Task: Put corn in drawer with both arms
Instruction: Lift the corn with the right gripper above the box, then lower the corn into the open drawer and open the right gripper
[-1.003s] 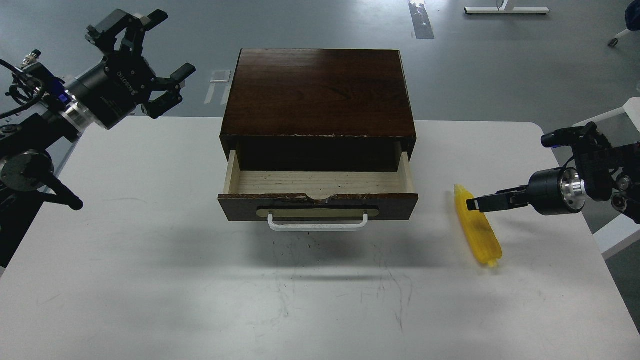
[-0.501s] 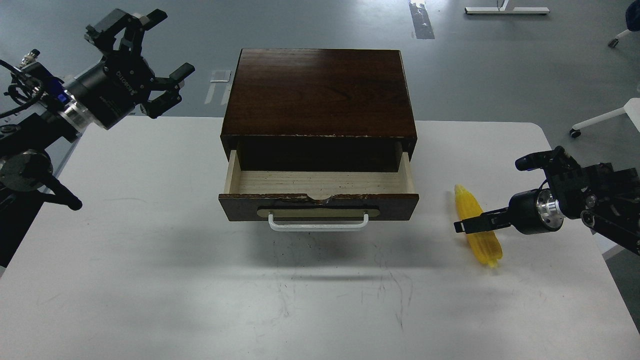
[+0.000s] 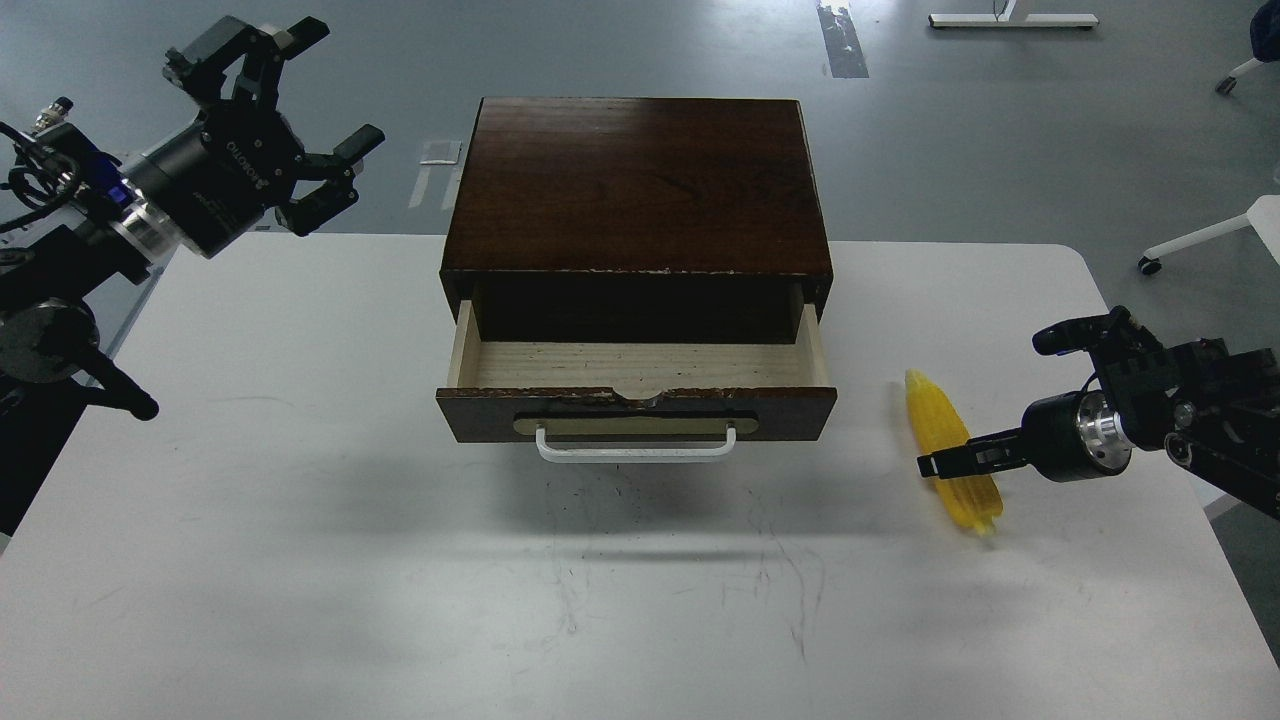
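The yellow corn lies on the white table, to the right of the box, pointing away from me. The drawer of the dark brown box is pulled open, and its pale wood inside is bare. My right gripper comes in from the right, low over the near half of the corn. It shows as one thin dark bar, so I cannot tell its fingers apart or whether it grips. My left gripper is open and empty, raised beyond the table's far left corner.
The white table spreads out in front of the drawer. The drawer's white handle juts toward me. White chair legs stand off the table's right side. Grey floor lies behind.
My right gripper has dropped and slid forward along the corn to its near half. The corn has barely shifted. The left gripper has barely moved.
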